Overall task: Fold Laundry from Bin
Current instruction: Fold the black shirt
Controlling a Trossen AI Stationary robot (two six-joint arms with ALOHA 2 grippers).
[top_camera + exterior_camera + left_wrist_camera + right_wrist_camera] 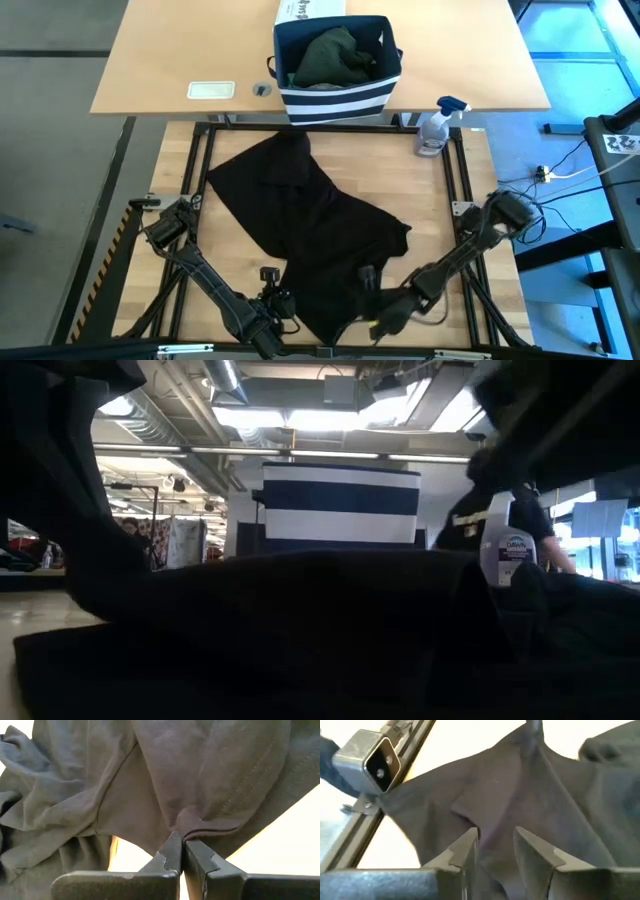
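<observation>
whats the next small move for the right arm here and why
Probably move the right tool down to grip the black cloth garment: its fingers stand apart above the cloth, while the left tool already pinches a hem. Then both could lift and spread it.

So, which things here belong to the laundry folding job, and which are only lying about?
Part of the job:
black garment spread on the table
dark green garment in the bin
bin
left gripper, shut on the black garment's edge
right gripper, open over the cloth

Just lying about:
spray bottle
white printed box
white tray
</observation>
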